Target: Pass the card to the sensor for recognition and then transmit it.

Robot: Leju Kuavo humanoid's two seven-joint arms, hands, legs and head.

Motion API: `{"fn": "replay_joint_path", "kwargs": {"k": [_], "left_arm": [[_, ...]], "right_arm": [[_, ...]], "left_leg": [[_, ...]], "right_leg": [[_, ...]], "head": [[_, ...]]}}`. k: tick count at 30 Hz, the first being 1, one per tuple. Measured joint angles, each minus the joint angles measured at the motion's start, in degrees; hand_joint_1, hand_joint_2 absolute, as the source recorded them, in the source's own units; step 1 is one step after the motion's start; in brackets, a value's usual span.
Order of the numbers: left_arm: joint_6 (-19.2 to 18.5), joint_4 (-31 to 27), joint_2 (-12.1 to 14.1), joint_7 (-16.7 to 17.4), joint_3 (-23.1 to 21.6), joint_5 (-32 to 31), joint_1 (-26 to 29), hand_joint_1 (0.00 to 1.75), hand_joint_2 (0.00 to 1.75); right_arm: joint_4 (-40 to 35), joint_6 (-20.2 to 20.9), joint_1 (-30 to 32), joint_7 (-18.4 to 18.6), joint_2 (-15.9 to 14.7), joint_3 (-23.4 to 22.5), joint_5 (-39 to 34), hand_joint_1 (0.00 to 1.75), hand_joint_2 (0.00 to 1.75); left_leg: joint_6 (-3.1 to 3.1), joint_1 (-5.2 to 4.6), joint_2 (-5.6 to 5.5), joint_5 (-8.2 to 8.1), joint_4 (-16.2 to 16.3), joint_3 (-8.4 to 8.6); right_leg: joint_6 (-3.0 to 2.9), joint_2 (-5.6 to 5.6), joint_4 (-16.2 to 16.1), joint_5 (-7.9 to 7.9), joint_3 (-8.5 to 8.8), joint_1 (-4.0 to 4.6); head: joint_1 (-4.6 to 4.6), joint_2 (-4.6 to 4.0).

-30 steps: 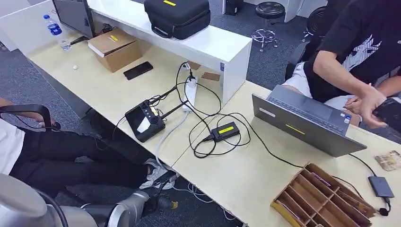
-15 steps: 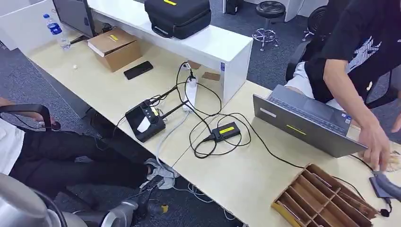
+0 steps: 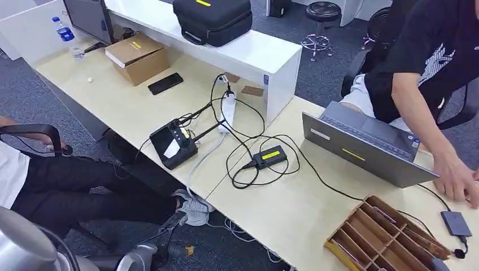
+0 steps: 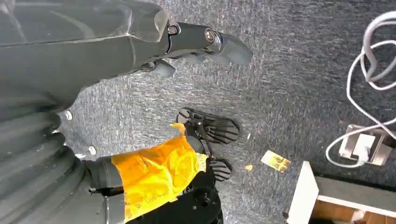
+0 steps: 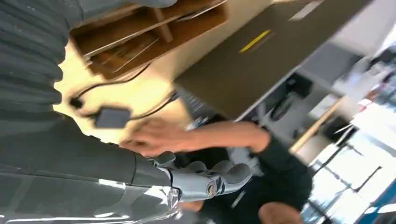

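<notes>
desk [image 3: 316,212] surface, pale wood, carries everything at working height within reach of the seated person [image 3: 429,62]. on its raised white shelf sits a black case [image 3: 212,20], parked out of the way. an open laptop [image 3: 364,144] faces the person, who leans across it with a hand [image 3: 460,180] stretched toward the desk's far right corner, probably to set out or adjust something for the robot. a wooden slotted rack [image 3: 378,237] stands at the near edge, its dividers keeping flat things upright and easy to draw; i cannot tell whether the card is among them. no card can be picked out for certain on the desk. a black screened device [image 3: 172,145] lies further left, cabled to a power strip [image 3: 227,110]. the small dark sensor [image 3: 455,223] lies flat beside the rack on its own cable, close to where a card would be drawn, so the pass is short.

right hand [image 5: 205,179] hovers above the desk near the person's arm, fingers loosely stretched out and holding nothing, seemingly drawing back. left hand [image 4: 201,44] hangs low over the carpet, fingers relaxed and slightly apart, also bare. a small yellowish card-like scrap [image 4: 275,161] lies on the floor, too small to identify. judging from this, the task is near its end.
</notes>
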Motion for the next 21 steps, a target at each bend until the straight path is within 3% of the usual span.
{"fn": "replay_joint_path", "kwargs": {"k": [5, 10, 15, 21], "left_arm": [[0.31, 0.02, -0.04, 0.26, 0.66, -0.22, 0.07, 0.0, 1.75], [0.37, 0.02, -0.26, 0.85, 0.7, -0.77, -0.02, 0.0, 1.75], [0.39, 0.02, -0.48, 1.48, 0.74, -1.18, -0.18, 0.0, 1.75], [0.37, 0.02, -0.66, 1.83, 0.74, -1.38, -0.28, 0.0, 1.75]], "right_arm": [[0.81, -10.9, 1.22, 6.85, -0.02, 0.74, 16.57, 0.0, 1.75], [2.62, -17.3, 1.22, 11.75, 0.22, 2.73, 27.32, 0.0, 1.75], [3.87, -20.44, 1.22, 14.76, 0.83, 4.15, 33.47, 0.0, 1.75], [4.87, -21.45, 1.21, 15.98, 1.6, 5.22, 36.73, 0.0, 1.75]], "left_leg": [[0.0, 0.0, 0.0, 0.0, 0.0, -0.03], [0.0, 0.0, -0.01, 0.0, 0.0, -0.03], [0.0, 0.0, -0.01, 0.0, 0.0, -0.03], [0.0, 0.0, 0.0, 0.0, 0.0, -0.03]], "right_leg": [[0.0, 0.0, 0.0, 0.0, -0.01, 0.0], [0.0, 0.0, 0.01, 0.0, -0.01, 0.0], [0.0, 0.0, 0.01, 0.0, -0.01, 0.0], [0.0, 0.0, 0.01, 0.0, -0.01, 0.0]], "head": [[0.0, 0.0], [0.0, 0.0], [0.0, 0.0], [0.02, 0.0]]}}
